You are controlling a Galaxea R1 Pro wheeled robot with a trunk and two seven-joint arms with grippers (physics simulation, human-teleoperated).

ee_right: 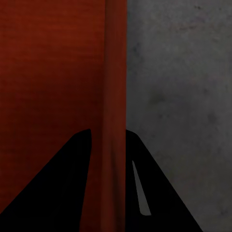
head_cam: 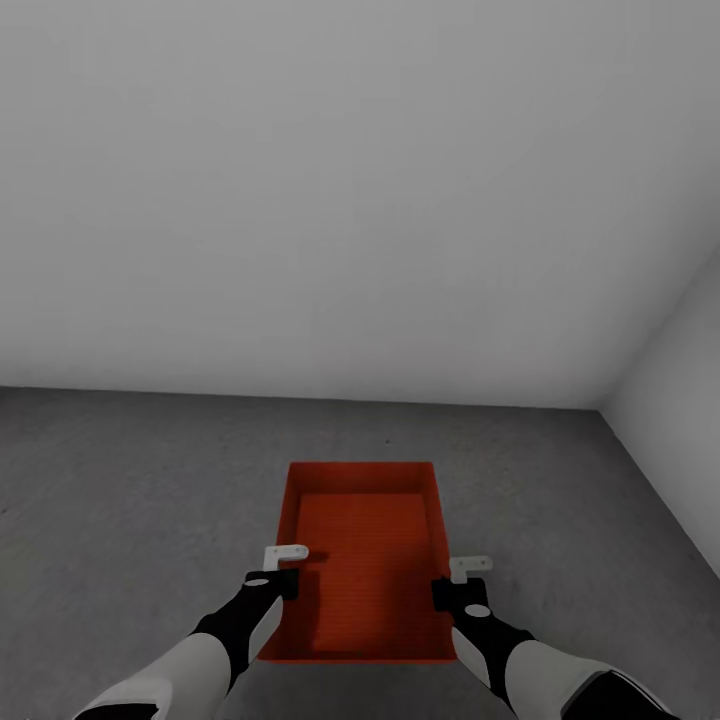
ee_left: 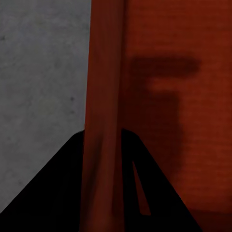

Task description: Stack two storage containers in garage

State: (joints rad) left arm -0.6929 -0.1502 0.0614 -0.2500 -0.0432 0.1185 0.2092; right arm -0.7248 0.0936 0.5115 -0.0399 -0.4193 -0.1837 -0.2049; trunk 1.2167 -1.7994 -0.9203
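An orange-red storage container (head_cam: 365, 560), open-topped and empty, lies lengthwise in front of me over the garage's dark grey concrete floor (head_cam: 120, 480). My left gripper (head_cam: 287, 570) is shut on its left long wall and my right gripper (head_cam: 462, 580) on its right long wall, both near the container's near end. In the left wrist view the thin wall (ee_left: 102, 87) runs between the dark fingers (ee_left: 58, 193) of my left gripper (ee_left: 102, 137). The right wrist view has the other wall (ee_right: 113, 72) pinched in my right gripper (ee_right: 108, 135). I cannot tell whether the container touches the floor.
A plain pale grey wall (head_cam: 340, 200) stands ahead, a short way beyond the container. A second wall (head_cam: 680, 400) meets it in a corner at the right. Bare concrete floor spreads to the left and right of the container.
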